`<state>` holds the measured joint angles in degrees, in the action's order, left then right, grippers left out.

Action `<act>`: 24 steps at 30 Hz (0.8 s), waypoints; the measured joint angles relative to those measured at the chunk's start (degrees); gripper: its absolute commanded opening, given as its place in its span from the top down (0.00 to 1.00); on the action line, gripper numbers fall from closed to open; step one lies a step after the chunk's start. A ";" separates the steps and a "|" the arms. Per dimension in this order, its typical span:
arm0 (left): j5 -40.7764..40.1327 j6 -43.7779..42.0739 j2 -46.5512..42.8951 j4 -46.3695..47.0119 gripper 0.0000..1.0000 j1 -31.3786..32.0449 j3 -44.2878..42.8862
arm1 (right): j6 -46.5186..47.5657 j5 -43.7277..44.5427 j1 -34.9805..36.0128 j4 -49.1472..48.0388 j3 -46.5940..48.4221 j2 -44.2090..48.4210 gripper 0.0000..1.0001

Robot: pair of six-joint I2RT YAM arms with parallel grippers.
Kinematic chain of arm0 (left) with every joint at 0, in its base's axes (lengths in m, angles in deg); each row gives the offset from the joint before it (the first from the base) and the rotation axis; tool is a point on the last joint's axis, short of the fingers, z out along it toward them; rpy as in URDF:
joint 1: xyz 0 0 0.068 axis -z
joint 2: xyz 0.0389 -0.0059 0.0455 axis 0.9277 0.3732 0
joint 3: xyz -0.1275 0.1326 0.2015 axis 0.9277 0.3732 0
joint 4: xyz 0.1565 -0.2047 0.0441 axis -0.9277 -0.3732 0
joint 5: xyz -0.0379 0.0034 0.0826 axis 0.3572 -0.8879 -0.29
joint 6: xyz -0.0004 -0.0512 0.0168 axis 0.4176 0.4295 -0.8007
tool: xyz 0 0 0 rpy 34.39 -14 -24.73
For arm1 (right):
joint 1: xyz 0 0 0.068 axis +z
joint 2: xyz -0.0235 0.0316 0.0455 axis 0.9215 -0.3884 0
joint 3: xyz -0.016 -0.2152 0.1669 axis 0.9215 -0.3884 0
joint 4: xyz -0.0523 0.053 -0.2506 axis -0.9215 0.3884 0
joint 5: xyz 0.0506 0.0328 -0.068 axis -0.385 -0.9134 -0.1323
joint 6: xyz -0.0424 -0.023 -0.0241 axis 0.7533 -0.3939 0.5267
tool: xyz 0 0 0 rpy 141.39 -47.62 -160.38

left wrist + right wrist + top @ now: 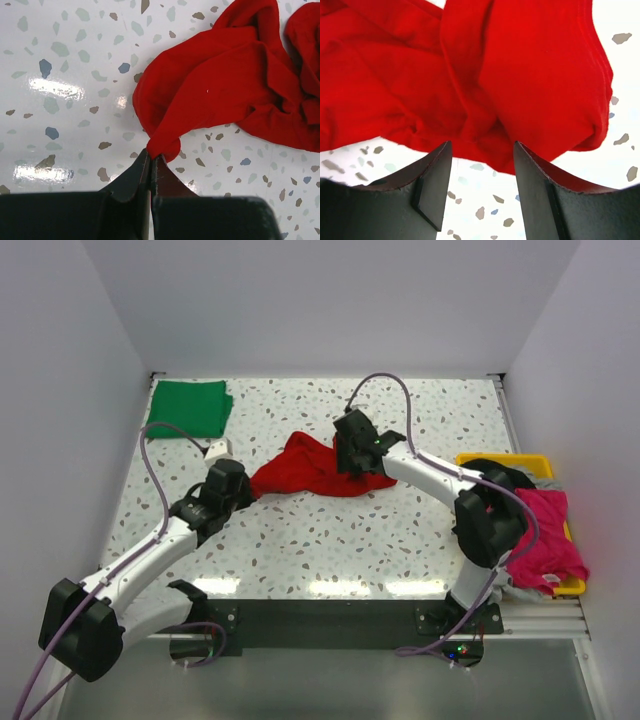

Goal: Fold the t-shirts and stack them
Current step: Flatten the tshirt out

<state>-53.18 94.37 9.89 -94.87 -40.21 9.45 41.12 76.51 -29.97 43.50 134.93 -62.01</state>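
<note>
A crumpled red t-shirt (310, 468) lies in the middle of the speckled table. My left gripper (240, 488) is shut on the shirt's left corner; in the left wrist view the cloth (220, 85) bunches out from between the closed fingertips (151, 156). My right gripper (352, 452) is open at the shirt's right part; in the right wrist view its fingers (436, 170) straddle the near edge of the red cloth (485, 75) without closing on it. A folded green t-shirt (188, 406) lies flat at the far left corner.
A yellow tray (505, 462) stands at the right edge with a black garment (500, 476) and a magenta garment (545, 535) over it, and grey cloth (525, 585) below. A small white camera is mounted on the left gripper. White walls enclose the table.
</note>
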 measured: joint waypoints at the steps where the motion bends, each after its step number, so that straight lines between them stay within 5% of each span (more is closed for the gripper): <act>1: 0.07 0.00 0.00 0.02 1.00 0.00 0.00 | -0.11 0.33 0.09 0.07 0.22 -0.90 0.45; 8: 0.24 -0.02 0.00 0.02 1.00 0.00 0.28 | -0.63 2.43 -0.09 1.07 4.52 -9.77 0.54; 14: 0.15 -0.22 0.00 -0.31 1.00 -0.02 0.28 | -0.72 4.44 -0.09 3.89 8.74 -12.02 1.00; 24: -2.08 -4.17 0.42 -5.09 1.00 -3.23 -8.68 | 0.50 2.93 -7.76 8.07 10.69 -1.68 1.00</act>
<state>-55.26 90.19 10.30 -99.96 -43.44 0.77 41.62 79.44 -37.73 51.56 145.62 -63.69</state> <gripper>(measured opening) 0.027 0.015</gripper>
